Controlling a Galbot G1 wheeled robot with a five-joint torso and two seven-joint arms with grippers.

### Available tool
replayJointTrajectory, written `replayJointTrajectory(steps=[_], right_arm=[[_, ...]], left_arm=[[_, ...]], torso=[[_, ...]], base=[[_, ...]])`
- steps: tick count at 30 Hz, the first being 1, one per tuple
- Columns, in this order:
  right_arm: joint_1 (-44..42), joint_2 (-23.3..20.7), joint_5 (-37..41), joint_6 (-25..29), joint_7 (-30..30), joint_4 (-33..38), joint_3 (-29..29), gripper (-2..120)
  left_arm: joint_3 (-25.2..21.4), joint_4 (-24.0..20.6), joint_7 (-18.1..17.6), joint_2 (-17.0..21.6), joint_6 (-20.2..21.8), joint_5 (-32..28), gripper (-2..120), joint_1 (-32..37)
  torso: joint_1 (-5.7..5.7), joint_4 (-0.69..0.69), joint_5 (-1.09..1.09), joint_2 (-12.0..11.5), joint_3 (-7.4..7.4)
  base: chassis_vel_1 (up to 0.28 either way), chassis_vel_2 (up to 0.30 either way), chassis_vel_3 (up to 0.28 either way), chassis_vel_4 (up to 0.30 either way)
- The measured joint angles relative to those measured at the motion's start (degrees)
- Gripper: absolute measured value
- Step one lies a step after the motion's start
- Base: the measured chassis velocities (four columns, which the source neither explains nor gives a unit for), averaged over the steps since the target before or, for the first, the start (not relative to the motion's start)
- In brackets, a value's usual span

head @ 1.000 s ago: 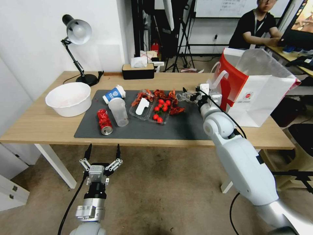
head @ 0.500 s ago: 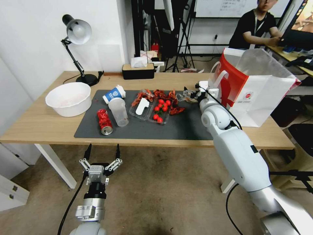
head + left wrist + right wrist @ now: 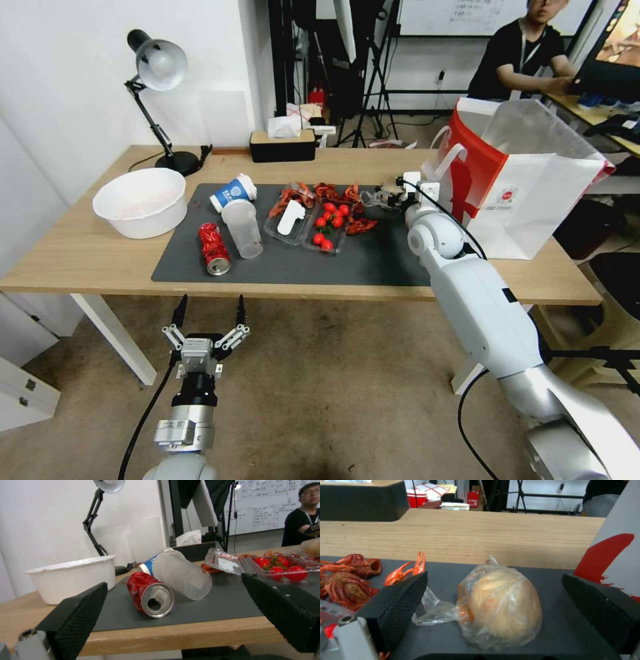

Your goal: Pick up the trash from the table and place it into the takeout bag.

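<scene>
Now one right hand (image 3: 493, 615), fingers apart, flanks one beige wad (image 3: 505, 605) on the mat (image 3: 553, 600)

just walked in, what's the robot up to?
Clearing trash into the takeout bag. The right end effector sits low over the mat, open around a beige wad in clear plastic, not yet gripped. The left end effector hangs open in front of the table. Can and cups lie on the mat.

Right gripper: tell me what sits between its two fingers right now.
In the right wrist view, the open right gripper straddles a beige wad wrapped in clear plastic, lying on the dark mat. Bare mat shows on both sides of the wad.
</scene>
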Motion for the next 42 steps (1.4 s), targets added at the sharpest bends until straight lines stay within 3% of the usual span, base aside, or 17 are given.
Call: replayJointTrajectory(steps=[23,42], right_arm=[[2.2,0.3,3.2,-3.6,-0.6,-4.3,0.1,100],[4.7,1.5,4.2,-2.3,-2.4,-10.4,0.3,100]], left_arm=[[0.4,0.2,-0.1,0.0,-0.2,-0.1,100,0.1],[0.6,0.8,-0.2,-0.1,-0.9,0.1,100,0.4]], torso=[[0.0,0.0,0.0,0.0,-0.01],[0.0,0.0,0.0,0.0,-0.01]], base=[[0.0,0.0,0.0,0.0],[0.0,0.0,0.0,0.0]])
